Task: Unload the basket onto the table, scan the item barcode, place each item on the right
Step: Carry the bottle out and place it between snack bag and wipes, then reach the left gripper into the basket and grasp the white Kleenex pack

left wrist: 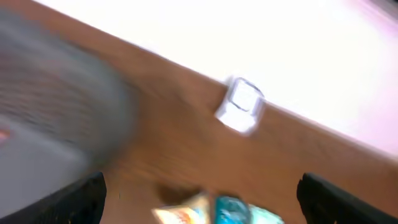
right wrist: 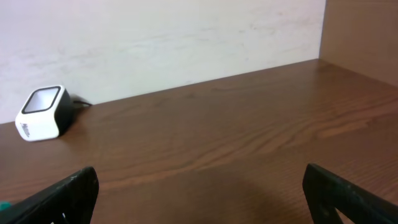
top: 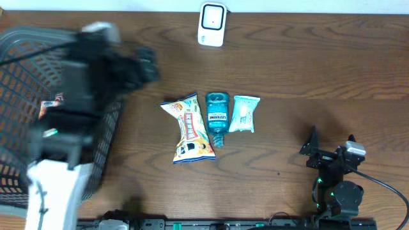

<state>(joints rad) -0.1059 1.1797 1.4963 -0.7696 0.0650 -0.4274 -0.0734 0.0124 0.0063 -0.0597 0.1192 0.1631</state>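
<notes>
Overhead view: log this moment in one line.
left gripper open, empty, near basket | right gripper open, empty | snack bag, mouthwash, wipes on table | scanner at far edge

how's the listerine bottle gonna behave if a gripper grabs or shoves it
The Listerine bottle looks like rigid plastic, so it probably keeps its shape when squeezed. Its smooth surface may be slippery. Lying on its side between the snack bag and the wipes pack, it would likely bump either neighbour if pushed sideways.
</notes>
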